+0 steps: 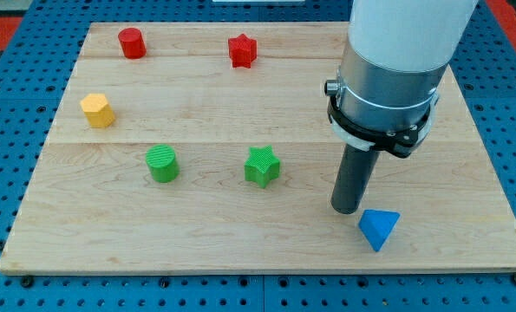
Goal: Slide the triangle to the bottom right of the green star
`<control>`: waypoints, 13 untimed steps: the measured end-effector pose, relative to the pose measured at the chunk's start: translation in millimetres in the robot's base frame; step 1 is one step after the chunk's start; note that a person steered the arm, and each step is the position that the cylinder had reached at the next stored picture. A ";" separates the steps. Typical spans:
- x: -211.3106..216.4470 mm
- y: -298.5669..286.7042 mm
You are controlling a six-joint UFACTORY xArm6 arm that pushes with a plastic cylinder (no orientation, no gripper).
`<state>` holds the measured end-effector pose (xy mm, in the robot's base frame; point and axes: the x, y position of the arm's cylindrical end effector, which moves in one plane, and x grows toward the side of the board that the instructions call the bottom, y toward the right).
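A blue triangle (pixel 378 229) lies on the wooden board (pixel 240 251) at the view's lower right. A green star (pixel 262 166) sits near the board's middle, well to the left of the triangle and a little higher. My tip (pixel 346 209) rests on the board just to the upper left of the blue triangle, close to it; I cannot tell if they touch. The tip stands between the star and the triangle, nearer the triangle.
A green cylinder (pixel 162 164) sits left of the star. A yellow hexagon-like block (pixel 97 111) lies at the left. A red cylinder (pixel 132 42) and a red star (pixel 242 50) sit along the top. The arm's grey body (pixel 388 78) looms over the right side.
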<state>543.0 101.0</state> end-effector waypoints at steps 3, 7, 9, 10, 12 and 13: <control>31.6 72.2; 48.4 -66.2; 39.9 133.5; 22.6 153.1; 0.9 88.0; 16.7 80.6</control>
